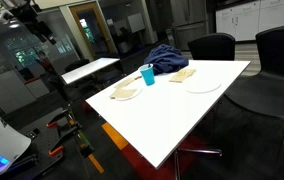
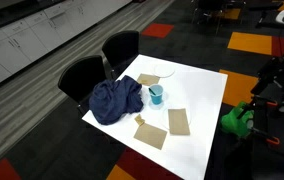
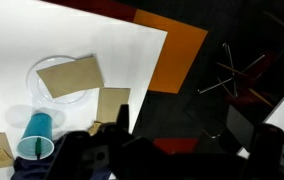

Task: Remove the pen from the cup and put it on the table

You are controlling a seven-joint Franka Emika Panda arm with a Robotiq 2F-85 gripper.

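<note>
A blue cup stands on the white table next to a dark blue cloth in both exterior views (image 1: 148, 75) (image 2: 156, 96). It also shows at the lower left of the wrist view (image 3: 37, 136). A thin pen (image 1: 142, 69) sticks out of the cup; it also shows, small, in an exterior view. My gripper (image 3: 179, 125) is high above the floor, off the table's edge and far from the cup. Its dark fingers stand apart with nothing between them. The arm shows at the top left in an exterior view (image 1: 40, 25).
The dark blue cloth (image 2: 115, 100) lies by the cup. Brown paper pieces (image 2: 178, 121) and a white plate (image 3: 67, 78) lie on the table (image 2: 204, 100). Black chairs (image 1: 210, 45) stand at the far side. A chair base (image 3: 237, 75) stands on the floor.
</note>
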